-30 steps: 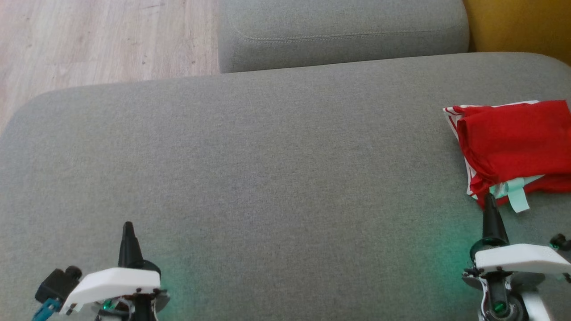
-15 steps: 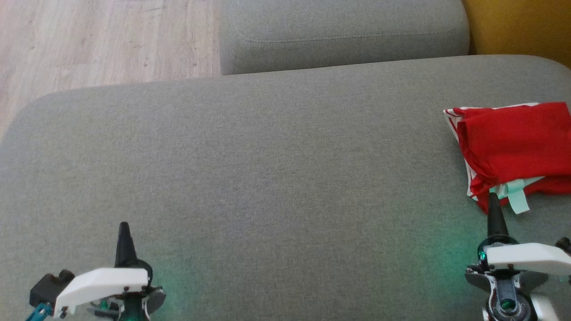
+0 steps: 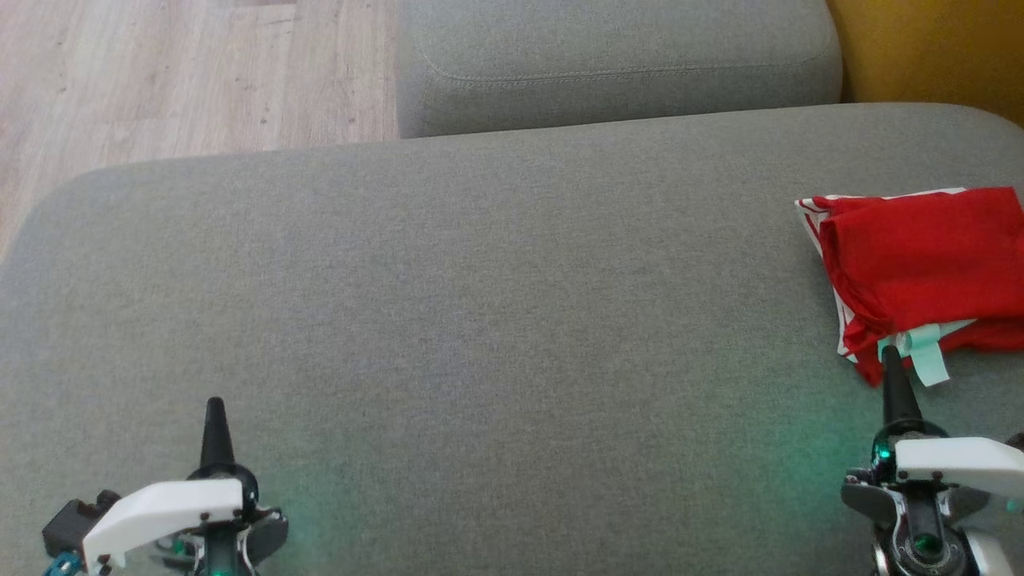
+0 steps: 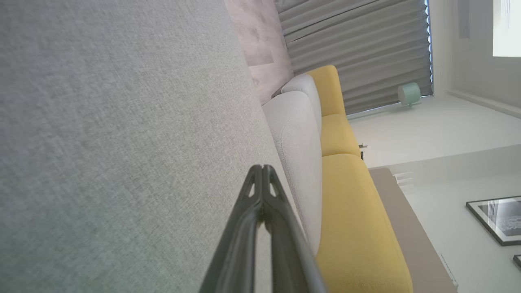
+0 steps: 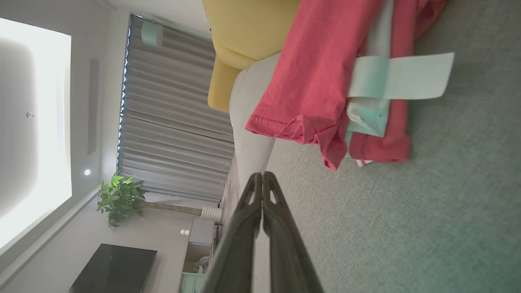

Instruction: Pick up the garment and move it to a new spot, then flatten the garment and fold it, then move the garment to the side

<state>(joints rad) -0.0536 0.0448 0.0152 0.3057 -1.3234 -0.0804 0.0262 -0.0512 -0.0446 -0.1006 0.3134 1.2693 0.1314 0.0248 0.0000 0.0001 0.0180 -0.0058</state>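
Head view first. The garment (image 3: 920, 264) lies at the right edge of the frame, about halfway down, on the grey cushion (image 3: 480, 320). It is a red bundle lying in loose layers, with a red-and-white striped edge showing along its left side and a pale mint strip (image 3: 928, 364) poking out at its lower left corner. My right gripper (image 3: 888, 356) sits at the lower right, fingers pressed together with nothing between them, and its tip overlaps the garment's lower left corner in this view. My left gripper (image 3: 214, 410) is at the lower left, also closed and empty, well apart from the cloth.

In the left wrist view the left gripper's two fingers meet at the tip (image 4: 262, 169) over bare grey fabric. There is no cloth near them.

In the right wrist view the right gripper's fingers close to a point (image 5: 261, 176) at lower centre, and a band of cushion separates them from the garment (image 5: 321, 81), which fills the upper middle and right. So I judge the tip to be near the cloth, not touching it (the head view's overlap is likely just the angle).

On handling: I expect it to be light, limp knit with no stiffness, so the layers will slide and sag once lifted. The stitched hem corner (image 5: 301, 126) hangs nearest the fingers and looks like the cleanest pinch. I'd avoid the mint strip (image 5: 407, 77), which could pull free. The fingers must open first, and they should bite several layers or the fold will spill.
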